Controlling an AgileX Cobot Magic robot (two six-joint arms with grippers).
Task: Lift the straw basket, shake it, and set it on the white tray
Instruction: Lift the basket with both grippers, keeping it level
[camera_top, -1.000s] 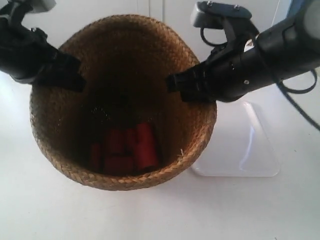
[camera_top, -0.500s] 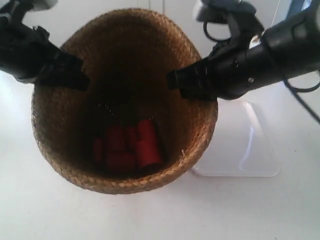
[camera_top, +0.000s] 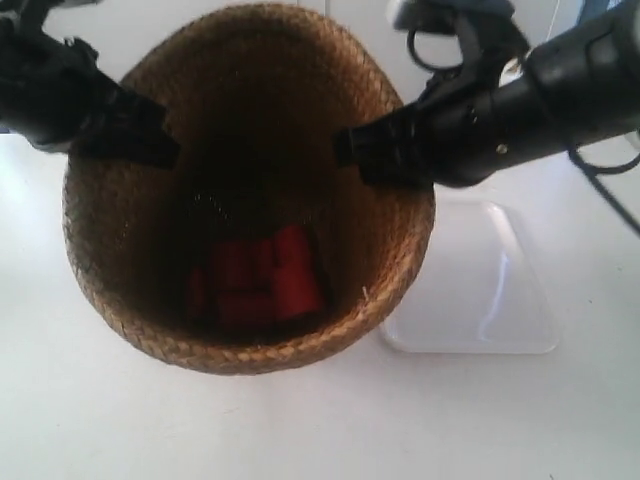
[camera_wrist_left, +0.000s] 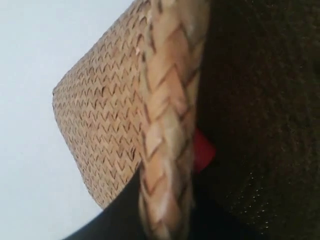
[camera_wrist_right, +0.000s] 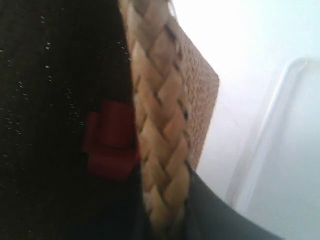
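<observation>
Since the left claw (camera_top: 145, 140) and right claw (camera_top: 365, 160) are clamped on opposite sides of its rim for balance, the straw basket (camera_top: 255, 120) hangs off the counter (camera_top: 300, 430) just beside the white tray (camera_top: 490, 290), red pieces (camera_top: 260, 280) inside.

A plain white table (camera_top: 300, 430) fills the lower part of the exterior view, smooth and matte, with only faint soft shadows (camera_top: 330, 385) on it. Behind it stands a white wall (camera_top: 372, 28), and a narrow bluish strip (camera_top: 592, 10) shows at the top right corner. The light is bright and even, washing out detail. Both wrist views show the same pale surface (camera_wrist_left: 30, 150) (camera_wrist_right: 240, 55), bluish-white and blurred
</observation>
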